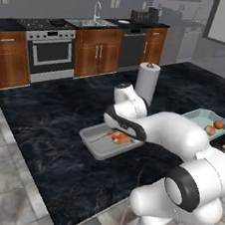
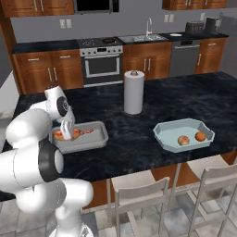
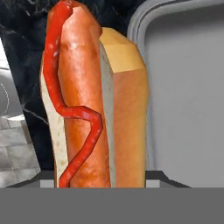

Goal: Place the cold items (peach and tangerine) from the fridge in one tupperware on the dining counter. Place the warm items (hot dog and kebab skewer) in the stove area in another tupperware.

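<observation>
Left base view: from behind-left of the arm, looking forward and down across the desk (image 1: 55, 142). Right base view: from behind-right, facing the same way. Both share the desk, grey tray (image 1: 93, 143) and paper roll (image 2: 134, 92). Hand view: very near the hot dog (image 3: 87, 100).

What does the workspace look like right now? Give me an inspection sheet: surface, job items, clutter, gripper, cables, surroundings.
Surface: dark marble dining counter.
Job's things: hot dog at the gripper over the grey tupperware, a red-and-pale item, likely the kebab skewer, inside; peach and tangerine in the blue tupperware.
Clutter: paper towel roll upright between the containers.
Gripper: gripper low in the grey tupperware; grip cannot be confirmed.
Cables: nothing seen.
Surroundings: stove, sink, chairs.
</observation>
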You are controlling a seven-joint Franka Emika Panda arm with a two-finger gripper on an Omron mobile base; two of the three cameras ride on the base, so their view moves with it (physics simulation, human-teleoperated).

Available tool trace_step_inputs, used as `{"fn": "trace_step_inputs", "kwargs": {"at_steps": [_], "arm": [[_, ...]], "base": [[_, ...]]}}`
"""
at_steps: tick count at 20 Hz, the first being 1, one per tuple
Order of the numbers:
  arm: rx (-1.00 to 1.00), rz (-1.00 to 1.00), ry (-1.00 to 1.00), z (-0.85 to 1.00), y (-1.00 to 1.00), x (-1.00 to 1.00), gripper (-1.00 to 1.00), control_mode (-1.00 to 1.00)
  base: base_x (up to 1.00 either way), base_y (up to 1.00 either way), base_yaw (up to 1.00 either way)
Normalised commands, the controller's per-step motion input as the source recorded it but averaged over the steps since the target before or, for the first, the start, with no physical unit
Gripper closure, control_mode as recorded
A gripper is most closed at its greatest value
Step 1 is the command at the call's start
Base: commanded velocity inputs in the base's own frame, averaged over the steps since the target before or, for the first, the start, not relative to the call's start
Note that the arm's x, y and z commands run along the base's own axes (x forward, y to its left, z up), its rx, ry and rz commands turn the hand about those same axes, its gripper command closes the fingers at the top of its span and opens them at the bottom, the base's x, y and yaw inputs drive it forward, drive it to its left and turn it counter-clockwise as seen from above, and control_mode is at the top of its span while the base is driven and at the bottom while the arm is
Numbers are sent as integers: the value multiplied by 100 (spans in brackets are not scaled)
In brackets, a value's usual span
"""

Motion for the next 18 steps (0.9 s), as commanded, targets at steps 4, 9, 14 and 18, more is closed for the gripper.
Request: {"fn": "trace_step_inputs", "kwargs": {"at_steps": [4,9,14,18], "arm": [[0,8,0,-34,0,34,100,-100],[0,10,0,-29,0,43,100,-100],[0,5,0,-13,0,43,100,-100],[0,1,0,-16,0,32,100,-100]], "base": [[0,0,0],[0,0,0],[0,0,0],[0,0,0]]}}
